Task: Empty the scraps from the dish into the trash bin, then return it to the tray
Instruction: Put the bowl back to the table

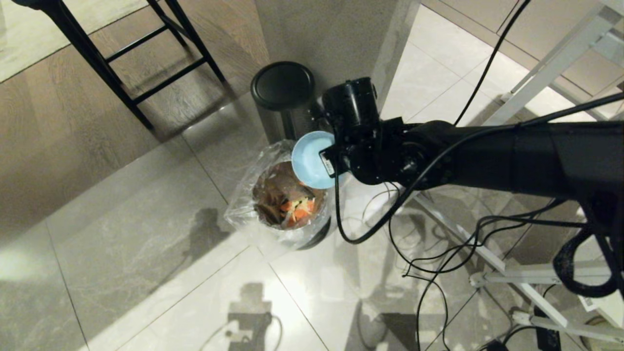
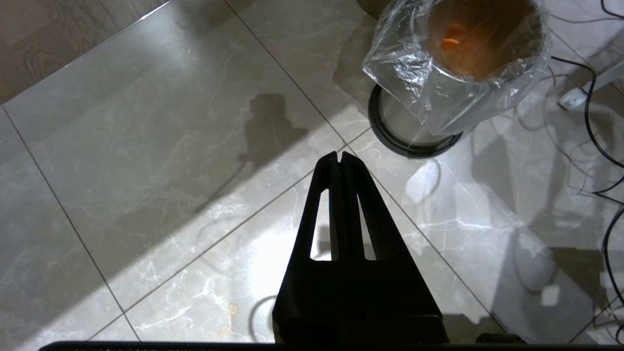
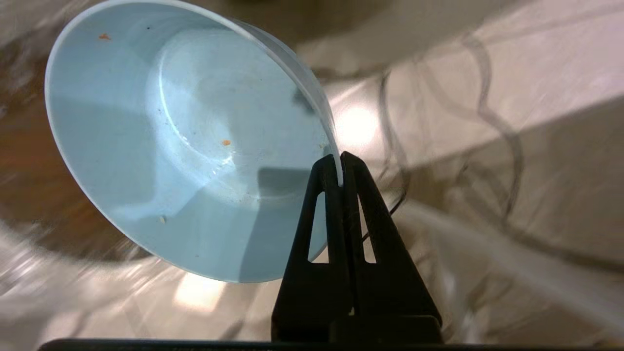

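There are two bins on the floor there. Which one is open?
The small trash bin lined with crinkled clear plastic is open, orange scraps showing inside. The steel bin behind it is shut under a black domed lid.

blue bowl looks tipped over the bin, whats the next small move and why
Probably turn the bowl back upright and lift it away. The right gripper pinches its rim, only tiny specks remain inside, and the carrot scraps already lie in the trash bin.
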